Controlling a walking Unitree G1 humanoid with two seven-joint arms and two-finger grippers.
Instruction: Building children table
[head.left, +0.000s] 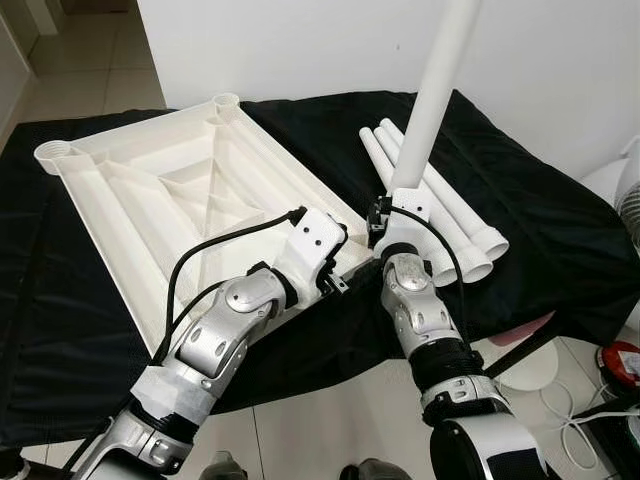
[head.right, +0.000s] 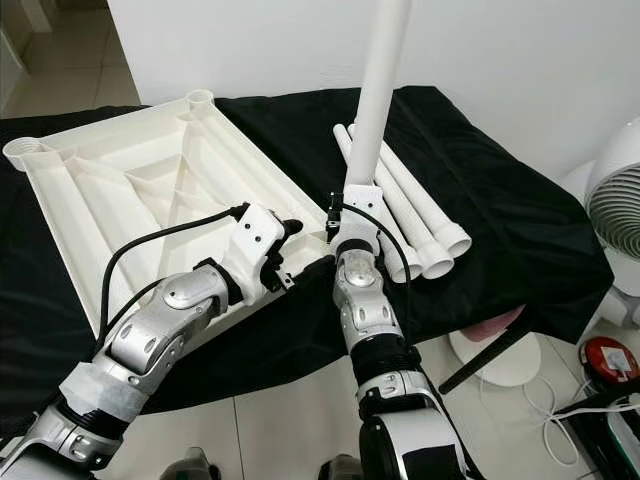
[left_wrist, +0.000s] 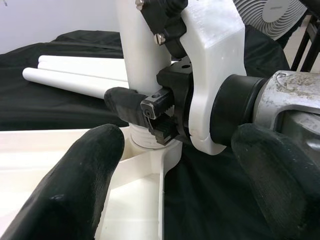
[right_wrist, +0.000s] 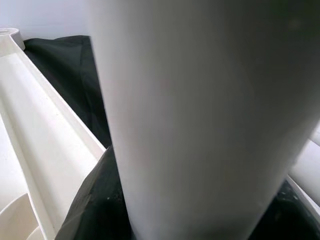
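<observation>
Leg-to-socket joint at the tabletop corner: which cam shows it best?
Left wrist view: the upright leg meets the tabletop corner socket up close, right gripper clamped on it. Eye views hide the joint behind the wrists; right wrist view gives blurred leg surface.

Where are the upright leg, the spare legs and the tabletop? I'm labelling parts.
upright leg (head.left: 432, 90), left eye view, mid shaft.
spare legs (head.left: 462, 215), left eye view, middle of the bundle.
tabletop (head.left: 150, 185), left eye view, ribbed underside.

right gripper (left_wrist: 150, 112): fingers clamped, wrist upright, forearm raised
left gripper (head.right: 290, 250): fingers spread wide, elbow bent, aimed at right wrist
</observation>
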